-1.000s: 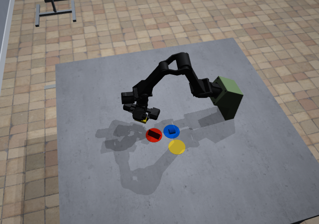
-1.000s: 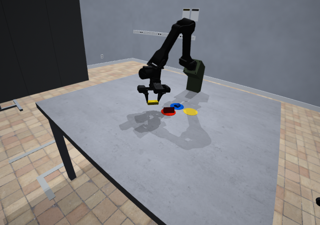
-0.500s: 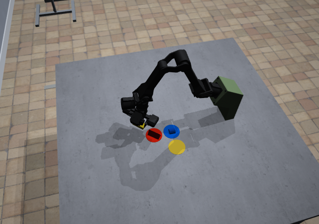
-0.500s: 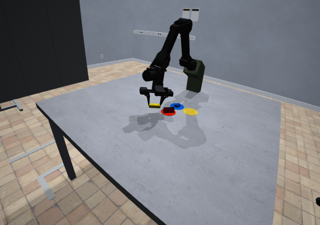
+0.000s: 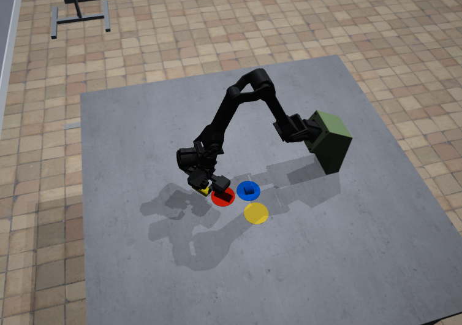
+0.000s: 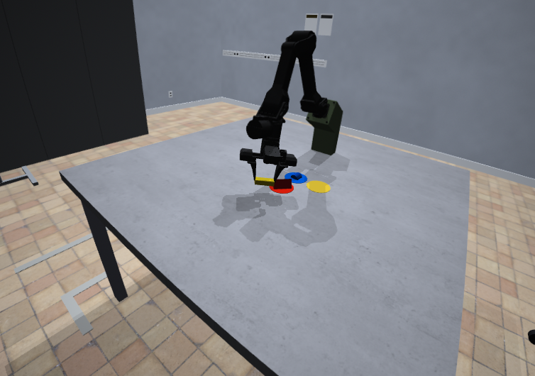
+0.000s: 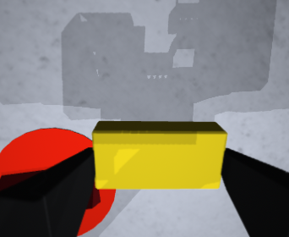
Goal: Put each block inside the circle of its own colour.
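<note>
Your gripper (image 7: 157, 168) is clamped on the yellow block (image 7: 157, 157), one black finger (image 7: 50, 189) pressing each short end, so the block's long axis runs straight across from finger to finger and lies level, a broad face turned to the wrist camera. You hold it low over the grey table (image 5: 149, 276), just beside the red circle (image 5: 222, 197) on the side away from the blue circle (image 5: 248, 191). The red block (image 6: 282, 184) sits in the red circle, the blue block (image 5: 247, 190) in the blue one, and the yellow circle (image 5: 255, 213) lies bare, near the other two
</note>
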Available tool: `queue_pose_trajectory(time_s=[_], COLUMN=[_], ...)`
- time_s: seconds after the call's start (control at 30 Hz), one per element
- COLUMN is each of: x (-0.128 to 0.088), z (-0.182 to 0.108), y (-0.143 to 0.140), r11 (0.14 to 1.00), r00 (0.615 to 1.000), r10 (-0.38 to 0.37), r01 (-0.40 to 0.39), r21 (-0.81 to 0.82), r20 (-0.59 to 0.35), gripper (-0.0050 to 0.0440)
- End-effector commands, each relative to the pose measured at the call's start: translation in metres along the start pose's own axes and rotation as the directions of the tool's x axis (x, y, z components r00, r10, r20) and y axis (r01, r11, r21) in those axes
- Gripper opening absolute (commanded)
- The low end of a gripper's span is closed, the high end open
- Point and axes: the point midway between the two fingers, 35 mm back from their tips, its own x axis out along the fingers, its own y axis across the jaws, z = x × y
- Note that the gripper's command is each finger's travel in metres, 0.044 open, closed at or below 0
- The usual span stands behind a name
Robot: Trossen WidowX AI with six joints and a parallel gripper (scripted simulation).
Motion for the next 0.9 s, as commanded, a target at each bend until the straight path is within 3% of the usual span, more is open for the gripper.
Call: queue_pose_trajectory(time_s=[0.0, 0.87], x=[-0.001, -0.003], z=[0.006, 0.004], y=[0.007, 0.085], r11=[1.000, 0.983], r00=[1.000, 0.994], r10=[0.000, 0.094], r01=[0.000, -0.102], r21=[0.001, -0.155], r20=[0.008, -0.055], gripper=[0.0250, 0.0250])
